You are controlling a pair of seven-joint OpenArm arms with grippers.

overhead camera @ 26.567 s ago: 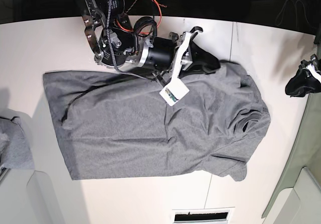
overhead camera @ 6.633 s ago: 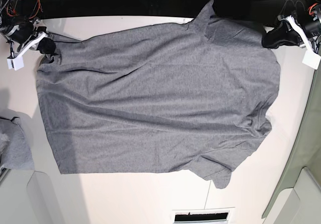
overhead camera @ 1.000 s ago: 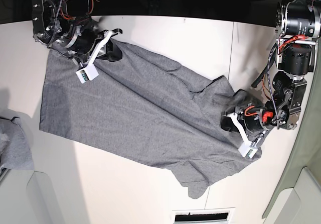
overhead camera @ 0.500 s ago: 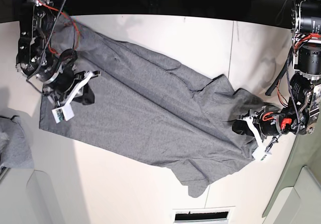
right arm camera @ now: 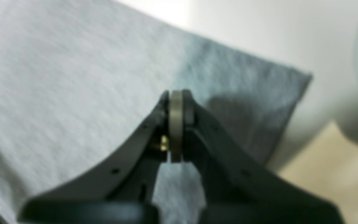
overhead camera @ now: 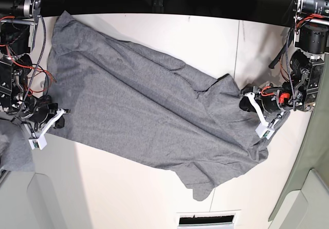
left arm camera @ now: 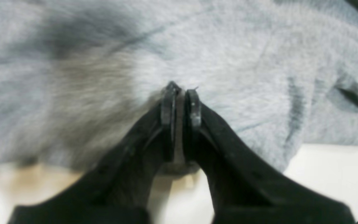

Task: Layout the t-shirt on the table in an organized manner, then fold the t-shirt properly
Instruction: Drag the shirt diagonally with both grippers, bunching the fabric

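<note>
The heather-grey t-shirt (overhead camera: 144, 100) lies spread diagonally across the white table (overhead camera: 164, 31), one sleeve pointing to the front edge. My right gripper (overhead camera: 55, 120) is at the shirt's lower-left corner. In the right wrist view it (right arm camera: 176, 93) is shut over flat cloth (right arm camera: 73, 77) close to the hem corner, and I see no cloth between the jaws. My left gripper (overhead camera: 245, 96) is at the shirt's right end. In the left wrist view it (left arm camera: 180, 91) is shut with its tips against wrinkled cloth (left arm camera: 244, 62).
A smaller bunch of grey cloth (overhead camera: 10, 152) lies at the left edge. A dark seam line (overhead camera: 237, 49) crosses the table on the right. A vent slot (overhead camera: 208, 221) sits at the front edge. Pale bins stand at both front corners.
The right gripper slid down and left across the shirt to its lower-left corner, leaving the upper-left part uncovered. The left gripper came down to the shirt's right end.
</note>
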